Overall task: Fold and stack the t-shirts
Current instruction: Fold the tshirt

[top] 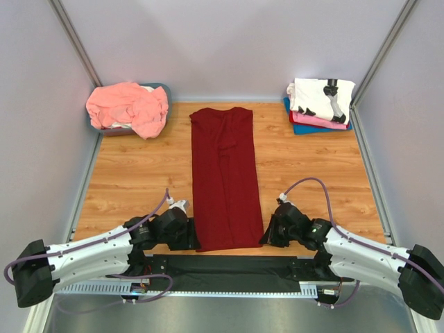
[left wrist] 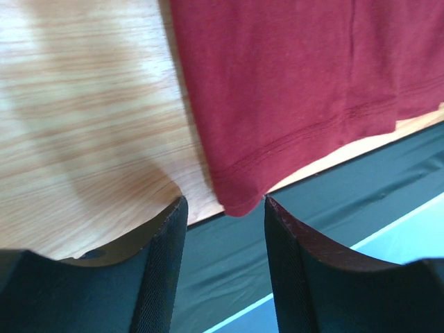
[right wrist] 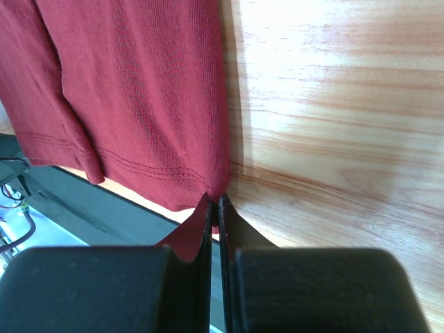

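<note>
Where pinched, red t-shirt (right wrist: 139,90) corner hidden.

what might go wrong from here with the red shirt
The right pincer is shut on only the very hem corner of the dark red t-shirt, so the cloth may slip out or only one layer may lift. The left pincer is open around its corner; lifting now would likely skew the fold.
</note>
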You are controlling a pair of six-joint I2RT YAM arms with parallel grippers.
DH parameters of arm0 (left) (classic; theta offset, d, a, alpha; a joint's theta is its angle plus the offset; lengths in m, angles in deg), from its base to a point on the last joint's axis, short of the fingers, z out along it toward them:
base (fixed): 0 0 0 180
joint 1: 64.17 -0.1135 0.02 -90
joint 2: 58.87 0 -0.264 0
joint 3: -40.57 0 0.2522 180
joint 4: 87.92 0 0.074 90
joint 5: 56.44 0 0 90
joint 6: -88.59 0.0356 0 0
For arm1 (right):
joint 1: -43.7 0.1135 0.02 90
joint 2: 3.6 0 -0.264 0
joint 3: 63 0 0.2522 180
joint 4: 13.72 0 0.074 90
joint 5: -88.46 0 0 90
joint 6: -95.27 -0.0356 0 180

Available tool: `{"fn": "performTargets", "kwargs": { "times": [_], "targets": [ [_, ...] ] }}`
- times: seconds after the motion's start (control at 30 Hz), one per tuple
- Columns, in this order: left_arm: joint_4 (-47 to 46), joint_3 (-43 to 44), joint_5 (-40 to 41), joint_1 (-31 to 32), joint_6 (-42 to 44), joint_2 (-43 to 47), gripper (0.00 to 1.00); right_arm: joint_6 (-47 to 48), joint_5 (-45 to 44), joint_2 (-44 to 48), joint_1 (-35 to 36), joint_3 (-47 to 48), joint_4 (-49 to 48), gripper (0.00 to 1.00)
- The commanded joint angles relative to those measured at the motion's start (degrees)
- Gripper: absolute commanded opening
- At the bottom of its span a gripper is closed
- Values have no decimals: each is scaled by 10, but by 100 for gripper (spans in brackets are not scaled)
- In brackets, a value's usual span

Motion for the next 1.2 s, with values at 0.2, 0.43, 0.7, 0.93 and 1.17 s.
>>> {"fn": "performTargets", "kwargs": {
  "times": [0.2,0.43,0.7,0.93,1.17],
  "targets": [
    [-59,-26,8,36,-43,-41,48,-5,-14,-2,7,-20,9,0],
    [-17,4,24,54,-42,-59,0,-5,-15,10,13,-16,28,0],
    [73,86,58,79,-42,-43,0,-25,-35,62,48,25,97,0],
    [161,189,110,79,-13,-68,0,9,-98,38,48,119,165,0],
    [220,291,145,38,49,-116,0,89,-146,-47,5,262,212,0]
  ]
}}
